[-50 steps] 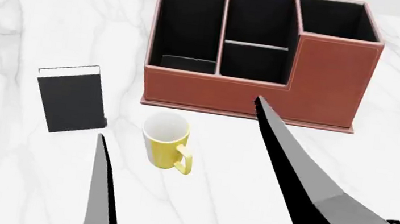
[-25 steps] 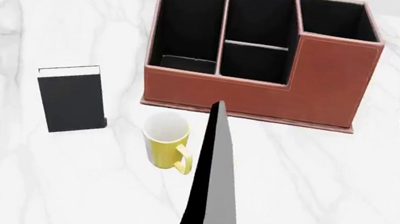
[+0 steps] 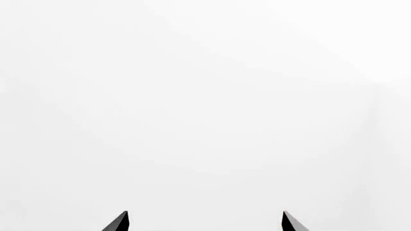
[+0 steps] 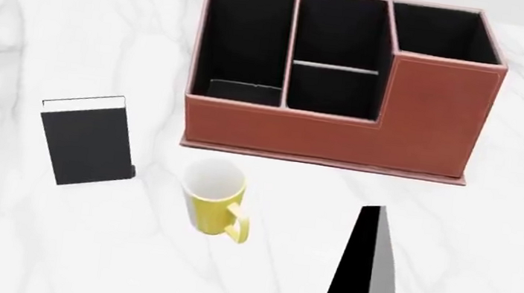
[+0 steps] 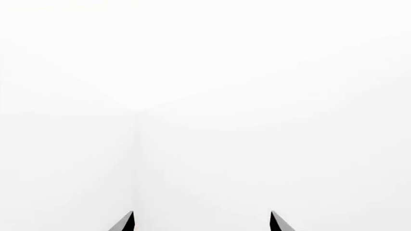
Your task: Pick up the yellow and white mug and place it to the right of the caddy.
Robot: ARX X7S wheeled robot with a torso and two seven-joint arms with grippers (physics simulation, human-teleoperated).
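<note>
Since half a second ago, the dark arm segment (image 4: 361,278) has swung from beside the mug toward the counter's near edge, and the head view has shifted slightly. We see the yellow and white mug (image 4: 213,197) upright on the marble counter (image 4: 490,242), near the caddy (image 4: 349,90) on its front side, a black book (image 4: 88,140) further left. Both wrist views show only white, with the left gripper (image 3: 204,222) and right gripper (image 5: 201,221) spread wide, empty. We judge a blind approach could knock the mug over.
</note>
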